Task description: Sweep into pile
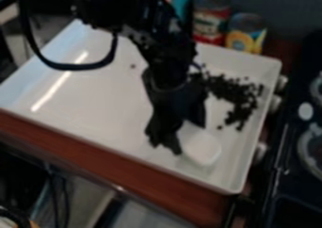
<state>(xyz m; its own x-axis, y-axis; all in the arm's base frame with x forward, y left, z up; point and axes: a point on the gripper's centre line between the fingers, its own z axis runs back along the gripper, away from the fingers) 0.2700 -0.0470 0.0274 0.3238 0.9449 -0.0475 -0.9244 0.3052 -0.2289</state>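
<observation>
From the camera view, first and biggest, a white, raised-rim tray, set at a slant, with a streak of light towards its 10 o'clock. Beneath it, a reddish-brown counter, in sight from 9 o'clock round to 5. Down from 11 o'clock, a black arm with a loop of black cable hanging over the tray. At 3 o'clock, beyond the tray's rim, part of a black stove.

Next in size, a loose scatter of dark bits, inside the tray towards its 3 o'clock, thick in the middle and ragged at the edges. Behind the rim, towards 1 o'clock, two cans standing upright, side by side.

At the arm's lower end, jaws, pointing down over the tray's 5 o'clock part and spread apart, one to either side of a white piece. Cannot tell whether clamped on that piece or merely just beside it. Smaller yet, pale knobs along the outside of the tray at 3 to 4 o'clock. Smallest of all, a lone dark speck towards the tray's 12 o'clock, well apart from the scatter.
</observation>
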